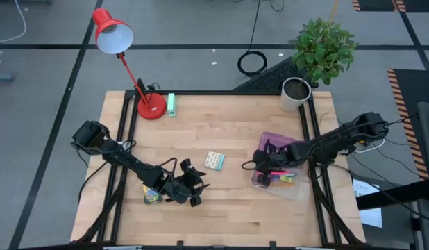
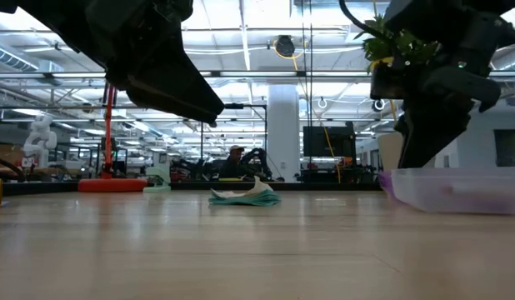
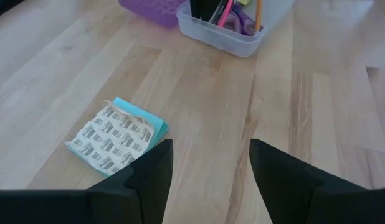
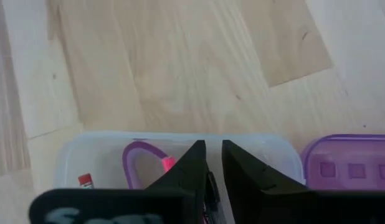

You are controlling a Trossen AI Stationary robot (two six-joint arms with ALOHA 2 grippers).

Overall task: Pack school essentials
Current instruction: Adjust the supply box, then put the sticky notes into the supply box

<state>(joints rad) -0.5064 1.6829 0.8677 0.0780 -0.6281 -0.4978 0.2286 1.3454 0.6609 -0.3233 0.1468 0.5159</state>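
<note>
Left of the patterned pack (image 1: pixel 214 161), the crayon box (image 1: pixel 151 195) lies beside the left gripper (image 1: pixel 194 186), whose jaws are spread and facing the pack, the nearer arm. Right of the pack, the right gripper (image 1: pixel 264 169) reaches into the clear box (image 1: pixel 298 189), jaws nearly pressed together on a dark pen (image 4: pixel 209 186).

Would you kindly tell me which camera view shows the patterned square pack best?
The left wrist view: the patterned square pack lies close and unobstructed, print and teal edge clear. The high view shows it small at mid-table; the low view shows it edge-on; the right wrist view misses it.
</note>
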